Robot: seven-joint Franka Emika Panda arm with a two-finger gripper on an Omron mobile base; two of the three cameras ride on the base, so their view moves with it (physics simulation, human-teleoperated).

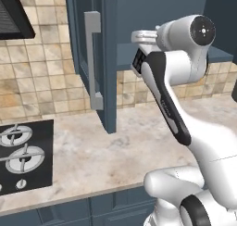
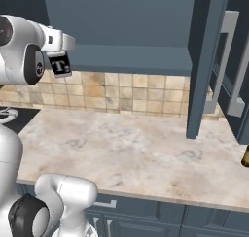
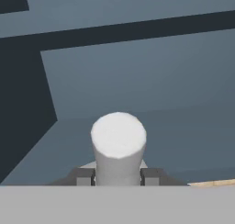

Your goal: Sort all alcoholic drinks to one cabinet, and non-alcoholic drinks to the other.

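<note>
white cap of liquor bottle nearest hand camera, rising between dark fingertips. gripper pinching bottle at neck, one finger each side. bottle held high at open cabinet, near shelf lip, black "t" label visible. likely glass: heavy, rigid, slick, breakable; neck hold lets body swing, so firm squeeze, slow set-down. beer bottle on counter, far right, well apart.
</note>
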